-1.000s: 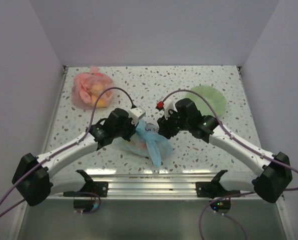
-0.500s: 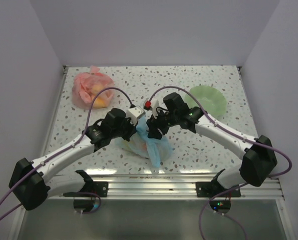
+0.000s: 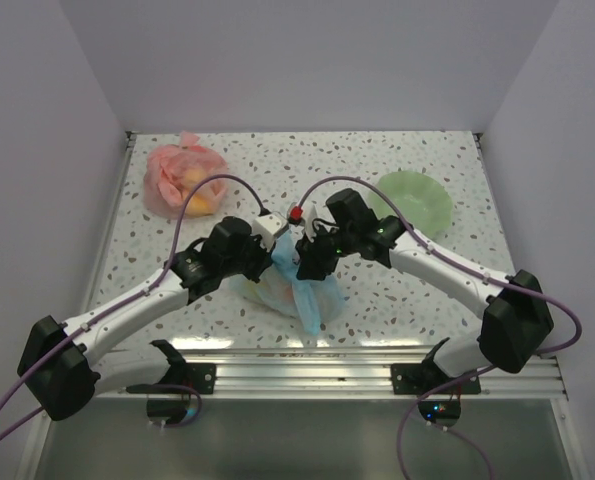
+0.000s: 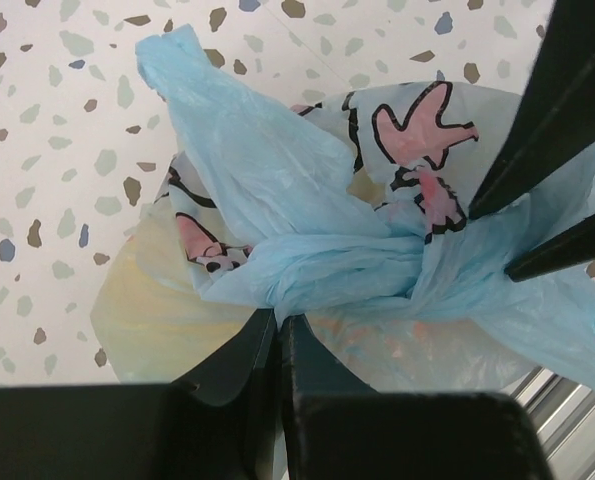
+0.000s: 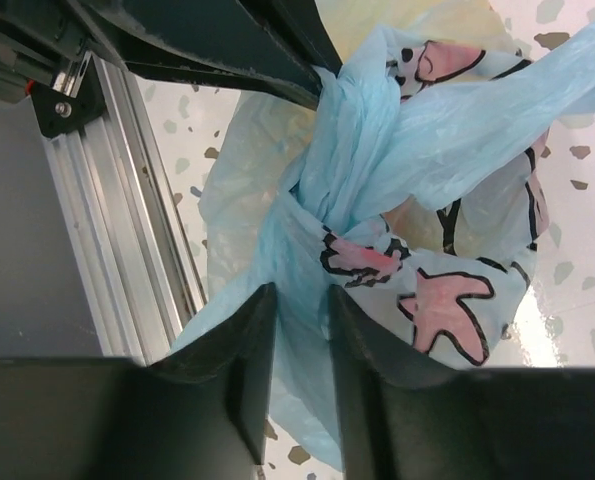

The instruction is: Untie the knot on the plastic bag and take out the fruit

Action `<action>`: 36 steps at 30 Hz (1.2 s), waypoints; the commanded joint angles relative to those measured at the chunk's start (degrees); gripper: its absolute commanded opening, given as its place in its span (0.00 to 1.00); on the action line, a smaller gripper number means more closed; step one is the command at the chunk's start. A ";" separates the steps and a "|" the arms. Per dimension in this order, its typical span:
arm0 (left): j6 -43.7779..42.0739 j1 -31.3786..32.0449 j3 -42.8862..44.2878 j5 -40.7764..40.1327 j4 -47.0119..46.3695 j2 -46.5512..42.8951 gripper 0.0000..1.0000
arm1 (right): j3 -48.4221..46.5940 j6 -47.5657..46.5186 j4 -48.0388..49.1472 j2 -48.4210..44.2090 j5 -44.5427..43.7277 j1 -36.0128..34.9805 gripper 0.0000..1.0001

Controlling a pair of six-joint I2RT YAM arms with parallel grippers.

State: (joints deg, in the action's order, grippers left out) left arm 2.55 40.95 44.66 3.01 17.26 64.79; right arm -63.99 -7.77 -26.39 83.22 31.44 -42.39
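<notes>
**Plastic bag (image 3: 312, 295): knot gripped from one side, the second pincer closing at the front of the tabletop**

1. Left pincer (image 4: 279, 322). The two fingers are pressed together with no visible gap. Their tips sit directly under the knot (image 4: 347, 250) and pinch a fold of the light-blue film there.

2. Right pincer (image 5: 299, 295). The fingers stand a narrow gap apart. A bunched strand of the bag runs through that gap, and the pincer is still closing onto the strand. It is closing just below the knot, on the side opposite the left pincer.

3. Markings. The white band of the bag carries a print (image 4: 427, 125) of pink shapes outlined in black. The film is crumpled, and no lettering can be read in any view.

4. Contents. The fruit (image 4: 142, 300) shows only as pale yellow and peach patches through the film. Individual pieces cannot be counted.

5. Position. The plastic bag rests on the speckled tabletop (image 3: 377, 160), between the two wrists, with its knot on top. One loose blue tail points toward the near edge.

6. Edges and room. The aluminium rail (image 3: 307, 362) runs along the near edge, just beside the bag. Bare tabletop lies behind the bag up to the rear wall. A pink bag (image 3: 182, 180) sits at the rear left and a green bowl (image 3: 415, 200) at the rear right, both well apart from the plastic bag. Side walls close the tabletop on both sides.
</notes>
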 commanded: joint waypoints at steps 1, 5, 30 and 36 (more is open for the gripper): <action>1.58 -0.43 1.13 -1.50 -3.72 -0.63 0.00 | 0.88 -1.20 -0.59 -1.30 0.47 -0.59 0.28; 2.46 -1.31 0.86 -4.40 -3.19 -0.72 0.00 | 1.14 -1.63 -1.11 -2.27 -2.96 -0.59 0.00; 17.76 -18.89 6.13 -14.53 1.74 -2.48 0.00 | 23.04 36.70 29.55 -33.30 -39.72 7.94 0.00; 17.49 -18.89 11.76 -5.30 -3.53 -1.69 0.00 | 14.52 28.62 25.18 -26.37 -31.63 7.94 0.00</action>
State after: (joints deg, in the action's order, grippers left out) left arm 19.14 22.50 52.90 -7.29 19.55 63.42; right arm -43.70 24.53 -2.72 54.87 -3.16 -34.74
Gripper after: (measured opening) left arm 0.075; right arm 0.010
